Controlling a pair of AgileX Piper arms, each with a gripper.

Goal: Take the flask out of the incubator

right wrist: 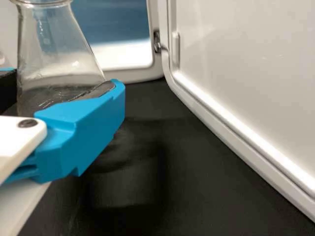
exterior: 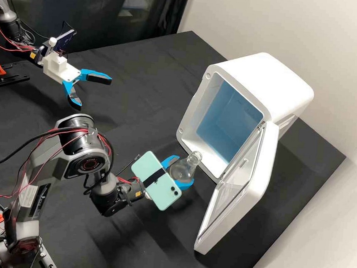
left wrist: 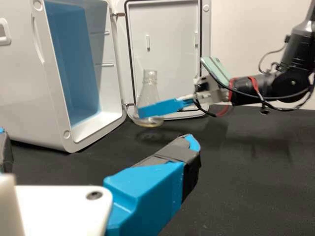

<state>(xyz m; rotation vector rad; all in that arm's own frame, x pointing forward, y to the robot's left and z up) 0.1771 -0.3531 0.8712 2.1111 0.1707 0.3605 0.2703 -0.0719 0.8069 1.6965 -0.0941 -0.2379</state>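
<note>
The incubator (exterior: 253,90) stands on the bench (exterior: 150,77) at its right side, with its opening turned left toward the arms. Its door (exterior: 240,185) hangs open at the opening's near edge, swung out toward the front. The flask (exterior: 185,168) is upright just outside the opening, left of the door, between the fingers of the right gripper (exterior: 178,174), whose arm lies to the flask's left. The left gripper (exterior: 93,92) hangs over the bench well apart, far left and farther back.

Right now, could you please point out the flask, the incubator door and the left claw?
flask (exterior: 181,170): high view, glass body.
incubator door (exterior: 235,185): high view, inner panel.
left claw (exterior: 94,92): high view, midway between fingertips.
</note>
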